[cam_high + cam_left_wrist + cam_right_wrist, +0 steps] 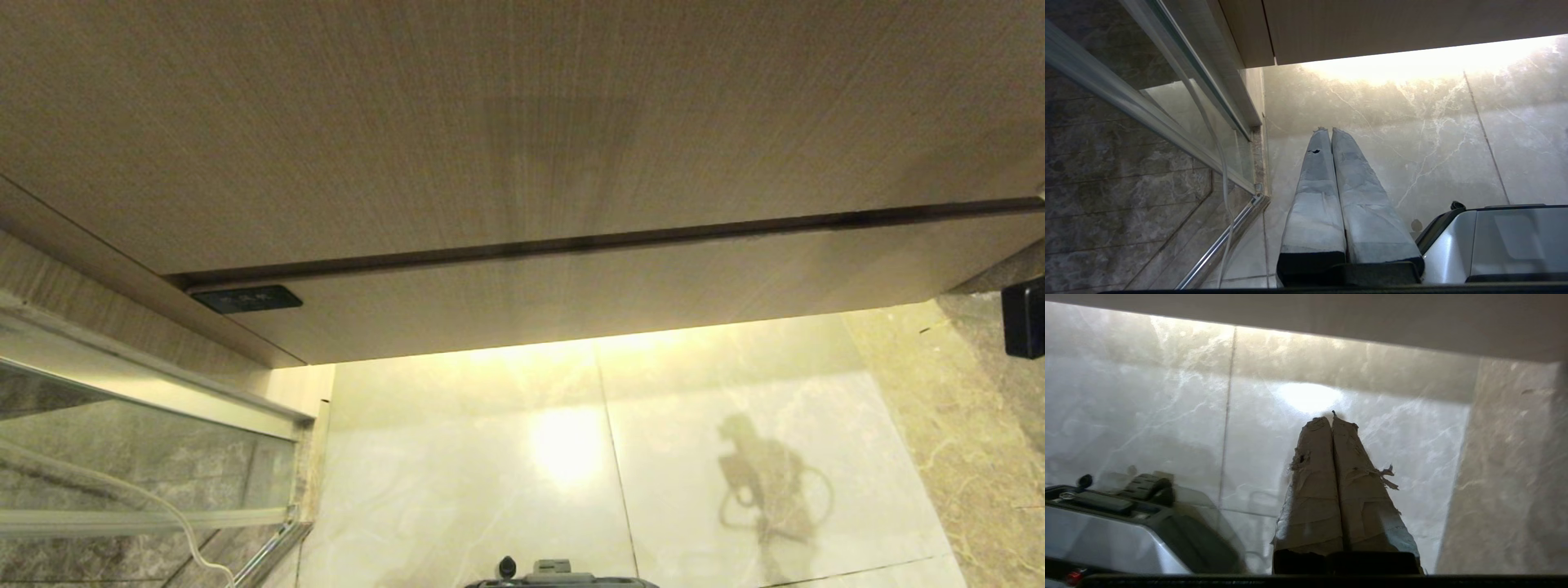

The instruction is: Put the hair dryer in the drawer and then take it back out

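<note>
Wrapped in grey tape, the fingers of the left gripper are pressed flat together with nothing between them, as seen in the left wrist view, where they point down at the pale marble floor. Beside them a corner of the robot's silver base is shown, and on the far side a glass partition in a metal frame, with a thin white cable hanging along it. Only a black part of the right gripper is caught by the head view.

By the right wrist view the right gripper is shown likewise closed on nothing, its frayed tape-wrapped fingers tight against each other above the same floor, where a bright patch of reflected light is seen. The base appears there too, together with a brown stone wall.

Only in the head view is the drawer seen from the front: a flat, light-brown wood-grain panel under the vanity's larger wooden face, a dark seam dividing the two. It is closed, so its contents cannot be made out. A small black label is fixed at its left end, and the black part of the right gripper is cut off at the right edge. The hair dryer is visible in none of the views.
</note>
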{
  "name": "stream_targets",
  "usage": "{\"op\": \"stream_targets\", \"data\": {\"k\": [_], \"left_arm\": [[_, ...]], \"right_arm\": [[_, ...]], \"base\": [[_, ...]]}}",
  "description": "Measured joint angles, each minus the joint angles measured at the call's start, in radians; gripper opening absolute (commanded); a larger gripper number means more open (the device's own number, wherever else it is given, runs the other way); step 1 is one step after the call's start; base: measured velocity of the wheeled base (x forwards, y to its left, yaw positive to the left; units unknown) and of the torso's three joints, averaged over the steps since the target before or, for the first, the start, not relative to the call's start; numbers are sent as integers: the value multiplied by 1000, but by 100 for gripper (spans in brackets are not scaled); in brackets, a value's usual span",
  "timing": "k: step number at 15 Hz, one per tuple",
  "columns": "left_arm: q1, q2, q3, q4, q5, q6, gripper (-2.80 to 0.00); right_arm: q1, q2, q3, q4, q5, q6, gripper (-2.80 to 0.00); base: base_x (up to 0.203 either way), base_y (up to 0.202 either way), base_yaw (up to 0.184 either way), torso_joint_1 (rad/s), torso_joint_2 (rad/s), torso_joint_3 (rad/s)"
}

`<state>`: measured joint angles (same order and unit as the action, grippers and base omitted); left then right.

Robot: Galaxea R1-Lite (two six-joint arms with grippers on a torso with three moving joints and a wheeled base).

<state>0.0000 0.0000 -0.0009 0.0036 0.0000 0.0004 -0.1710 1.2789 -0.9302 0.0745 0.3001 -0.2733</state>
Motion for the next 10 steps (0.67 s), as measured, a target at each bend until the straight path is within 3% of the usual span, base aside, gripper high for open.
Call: {"op": "stream_targets", "data": {"k": [5,10], "left_arm": [[0,0,0,0,0,0,-280],[0,0,0,0,0,0,-280]], "right_arm": [[120,-413,407,-61,-80,90,-280],[166,-859,795,-123,-120,136,-280]], "base": [[0,0,0,0,0,0],[0,0,0,0,0,0]]}}
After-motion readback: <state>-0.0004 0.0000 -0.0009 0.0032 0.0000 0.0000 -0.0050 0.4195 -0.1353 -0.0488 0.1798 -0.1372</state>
